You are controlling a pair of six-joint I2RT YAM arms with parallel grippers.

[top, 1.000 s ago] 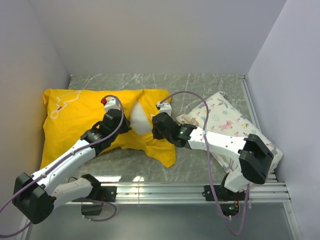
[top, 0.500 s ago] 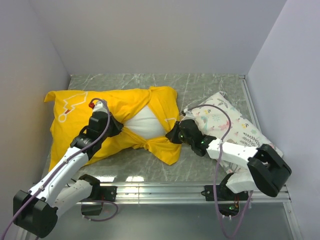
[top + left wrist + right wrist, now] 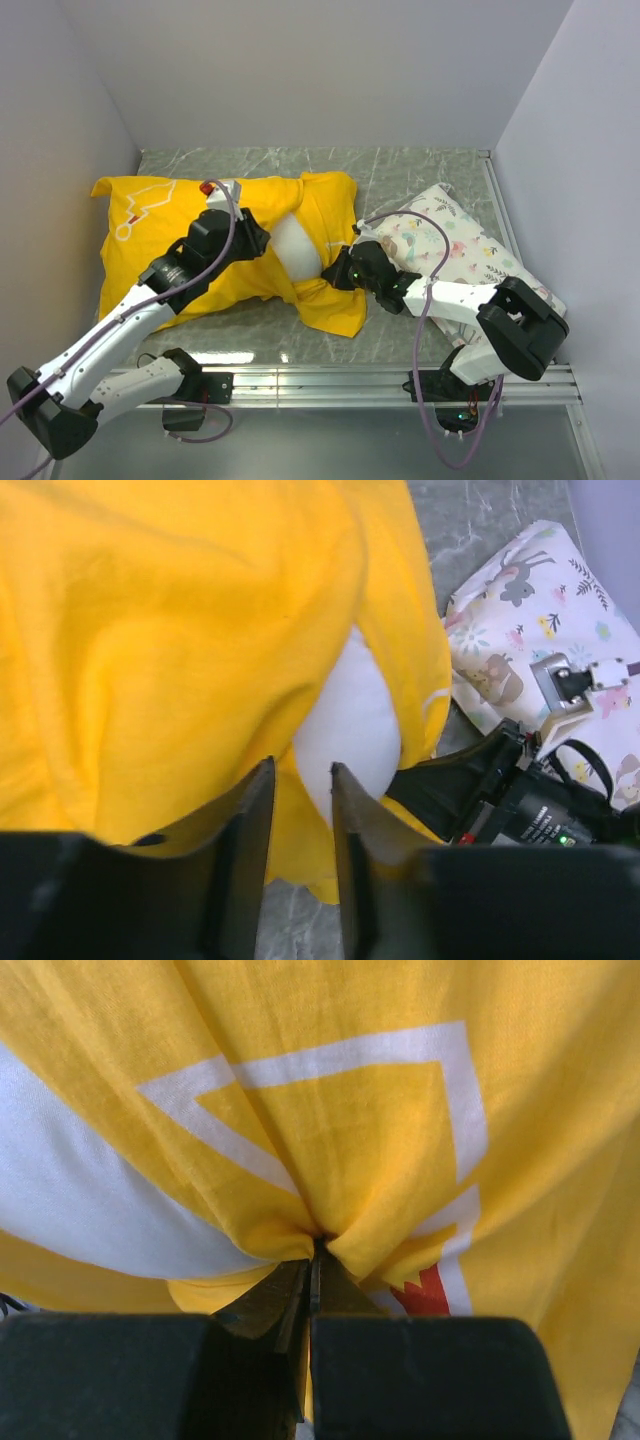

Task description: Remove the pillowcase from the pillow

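- Pillow [image 3: 295,248]: lies on the table [image 3: 400,170], long side running left to right. Mostly covered. Only one white patch shows, toward its right end.
- Pillowcase [image 3: 125,250]: yellow, crumpled, on the pillow. It covers everything left of the bare patch. A band of it also wraps the pillow's right end. A loose flap spills off the pillow's near right corner onto the table.
- Left tool [image 3: 300,810]: over the cased part of the pillow, just left of the bare patch. Its jaws stand narrowly apart. Nothing lies between them; the white patch and a yellow fold show through the gap beyond. From the wrist view I cannot tell whether the fingertips [image 3: 255,810] touch the cloth.
- Right tool [image 3: 312,1260]: at the near right edge of the pillow's bare patch. Jaws closed tight on a pinched gather of pillowcase. The fabric puckers into the tips, and white outline marks run across it just above.
- Printed pillow [image 3: 450,240]: right of the pillow, near it but apart. The right arm lies across it.
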